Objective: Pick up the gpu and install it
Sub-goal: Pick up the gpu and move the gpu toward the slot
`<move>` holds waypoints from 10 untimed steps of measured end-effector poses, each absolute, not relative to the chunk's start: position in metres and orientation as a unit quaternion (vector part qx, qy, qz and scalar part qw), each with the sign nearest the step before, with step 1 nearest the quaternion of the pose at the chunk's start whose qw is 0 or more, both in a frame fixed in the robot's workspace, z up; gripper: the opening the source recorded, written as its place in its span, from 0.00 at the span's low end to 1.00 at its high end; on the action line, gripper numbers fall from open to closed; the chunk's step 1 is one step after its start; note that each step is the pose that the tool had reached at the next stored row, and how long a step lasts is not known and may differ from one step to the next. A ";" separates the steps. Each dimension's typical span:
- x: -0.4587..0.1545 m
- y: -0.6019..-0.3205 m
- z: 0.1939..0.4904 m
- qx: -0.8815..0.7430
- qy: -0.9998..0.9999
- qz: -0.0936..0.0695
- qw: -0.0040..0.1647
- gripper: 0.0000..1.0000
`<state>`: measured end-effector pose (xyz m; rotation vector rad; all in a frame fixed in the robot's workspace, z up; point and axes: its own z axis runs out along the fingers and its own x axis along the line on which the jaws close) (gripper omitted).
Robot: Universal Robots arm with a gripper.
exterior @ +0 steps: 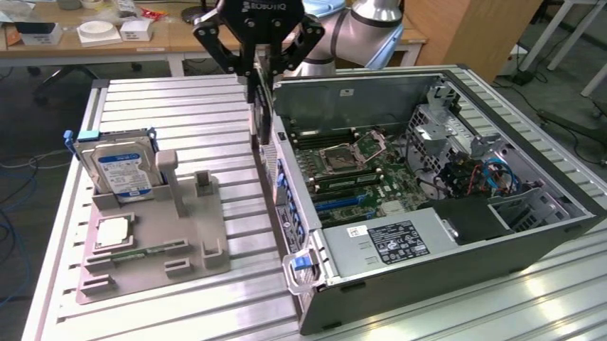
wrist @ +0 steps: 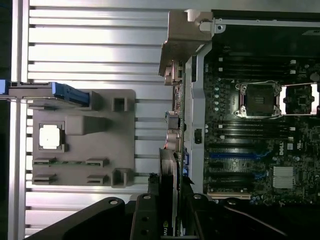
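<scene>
The gpu [exterior: 256, 106] is a thin dark card hanging edge-on from my gripper [exterior: 258, 71], which is shut on its upper part. It hangs above the table just outside the rear wall of the open computer case [exterior: 531, 213], on the exterior view's left of that wall. In the wrist view the gpu [wrist: 168, 175] runs as a dark strip between my two fingers [wrist: 145, 217], close to the case's rear panel. The motherboard [wrist: 250, 150] with its blue expansion slots [wrist: 235, 156] lies beyond that panel.
A grey holder tray [exterior: 190, 234] on the slatted table carries an upright silver hard drive [exterior: 116, 167], a square processor chip [exterior: 112, 232] and a narrow green memory stick [exterior: 147, 251]. A power supply [exterior: 394, 241] fills the case's near end. Desks stand behind.
</scene>
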<state>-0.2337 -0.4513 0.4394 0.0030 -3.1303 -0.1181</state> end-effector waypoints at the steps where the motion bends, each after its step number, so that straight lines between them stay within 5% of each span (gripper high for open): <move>1: -0.231 -0.451 0.439 0.001 -0.999 -0.038 0.005 0.27; 10: -0.206 -0.451 0.439 0.000 -0.999 -0.038 0.004 0.27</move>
